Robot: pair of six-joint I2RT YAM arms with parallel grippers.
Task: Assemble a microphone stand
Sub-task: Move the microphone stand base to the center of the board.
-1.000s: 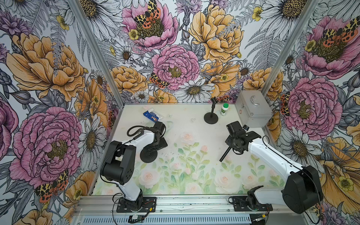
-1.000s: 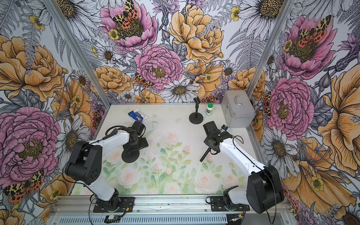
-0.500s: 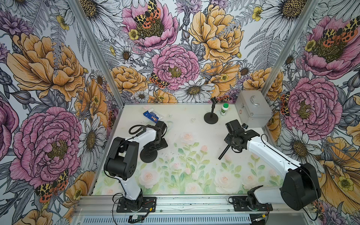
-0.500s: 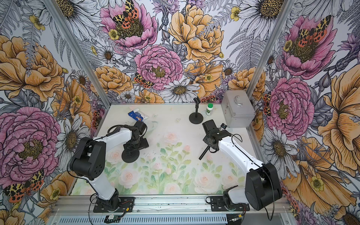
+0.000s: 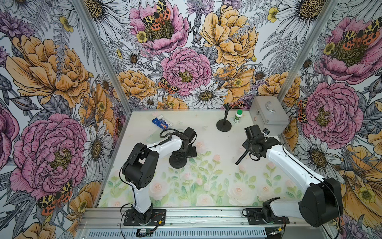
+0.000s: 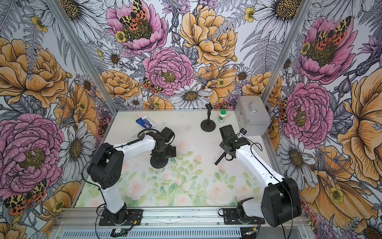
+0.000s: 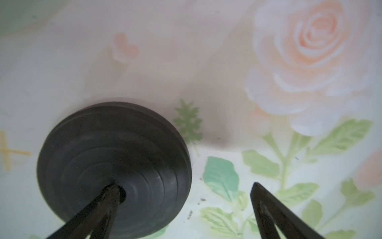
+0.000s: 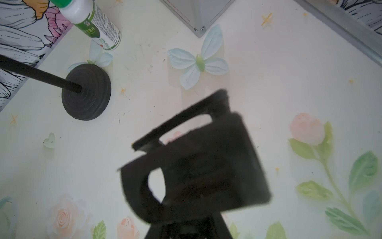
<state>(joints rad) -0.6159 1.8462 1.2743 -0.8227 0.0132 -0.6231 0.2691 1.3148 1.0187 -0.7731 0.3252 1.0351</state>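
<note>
Black base [image 5: 178,161] below left gripper [image 7: 184,187] (right gripper [image 5: 251,147] clamps pole [image 5: 240,159])

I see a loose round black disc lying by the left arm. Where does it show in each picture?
In a top view: the round base lies left of the table's middle, under the left gripper.
In a top view: same spot.
Left wrist: close up, one finger reaching over its centre hole.
Right wrist: absent; the disc there belongs to the upright stand at the back.
Shared landmark: the left gripper above it.
</note>
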